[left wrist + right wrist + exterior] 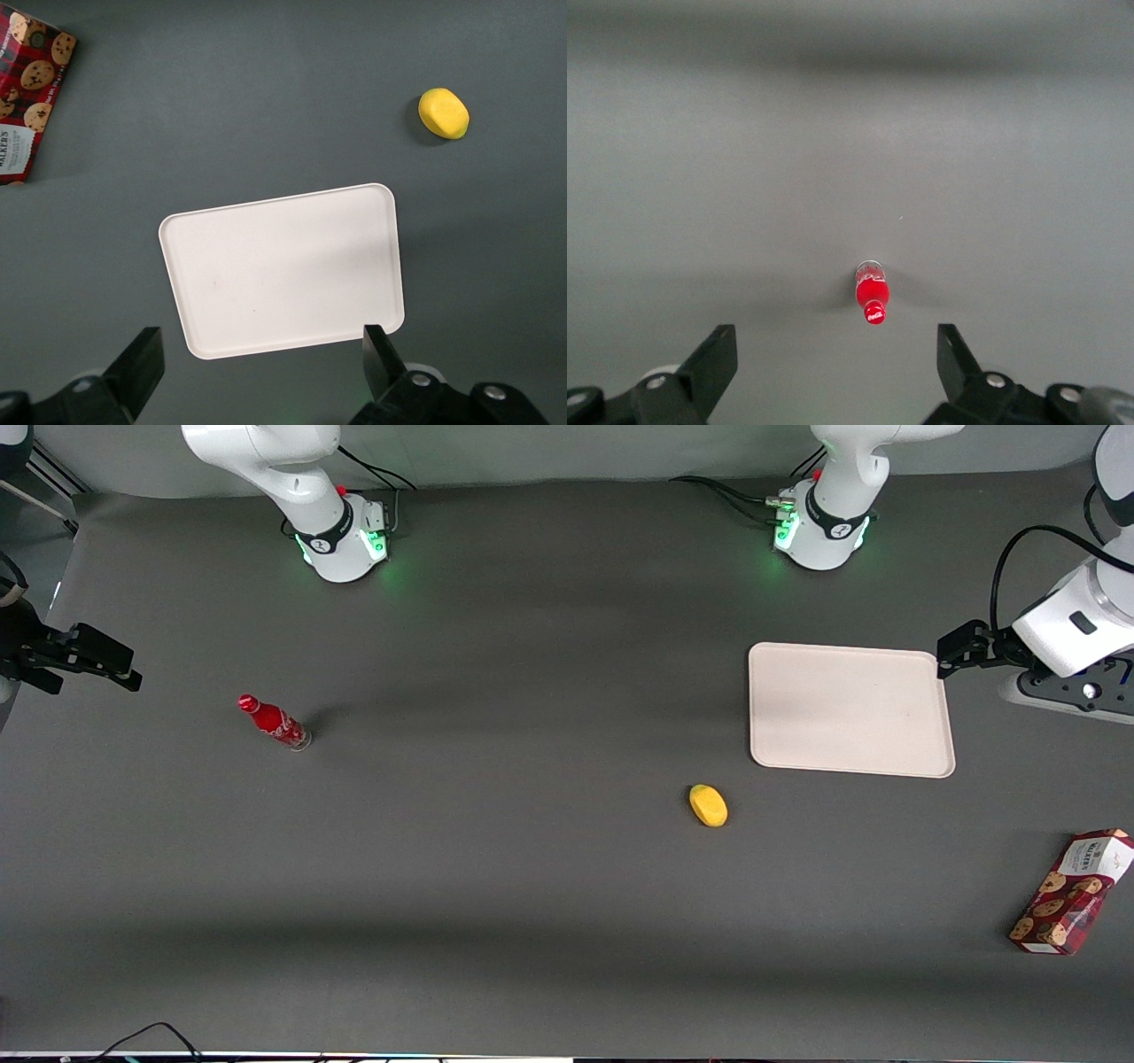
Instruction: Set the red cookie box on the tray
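Claw [944, 657] spread wide above dark grey table [532, 868], tray [850, 710] bare, red cookie box [1072, 892] near table edge

Tool [946, 657] hangs above the flat beige rectangular tray [850, 710] edge, fingers [383, 352] spread, nothing between. Bare dark table [532, 886] separates tray and long dark-red cookie box [1070, 892]. Yellow oval object [709, 805] sits near tray, off that line.

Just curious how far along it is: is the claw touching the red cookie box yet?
Apart. The front view shows the gripper open beside the tray, with bare table between it and the red cookie box.
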{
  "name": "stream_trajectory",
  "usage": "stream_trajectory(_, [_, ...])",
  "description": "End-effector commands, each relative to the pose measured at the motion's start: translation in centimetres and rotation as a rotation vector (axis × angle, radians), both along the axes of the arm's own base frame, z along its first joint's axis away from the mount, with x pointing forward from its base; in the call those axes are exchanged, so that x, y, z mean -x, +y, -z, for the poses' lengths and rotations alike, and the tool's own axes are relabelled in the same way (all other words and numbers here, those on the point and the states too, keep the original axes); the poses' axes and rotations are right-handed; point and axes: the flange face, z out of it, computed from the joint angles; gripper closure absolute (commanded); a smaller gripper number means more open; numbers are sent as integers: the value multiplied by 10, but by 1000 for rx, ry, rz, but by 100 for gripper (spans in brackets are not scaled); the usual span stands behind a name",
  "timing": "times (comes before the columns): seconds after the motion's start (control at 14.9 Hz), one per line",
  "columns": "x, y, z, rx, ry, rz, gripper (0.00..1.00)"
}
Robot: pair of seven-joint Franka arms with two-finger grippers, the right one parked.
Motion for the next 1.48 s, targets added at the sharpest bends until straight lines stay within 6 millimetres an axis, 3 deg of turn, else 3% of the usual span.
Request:
stream_trajectory(0.0, [3,-4,-6,-6,27,-12,0])
stream_trajectory(0.94, [-5,-4,-5,-5,7,-1,0])
stream_trajectory(1.07, [-11,13,-14,-2,-16,-31,0])
stream_trajectory(1.21, [-33,32,-8,-4,-20,-42,0])
stream_trajectory(1.41, [-63,81,1,10,-30,77,0])
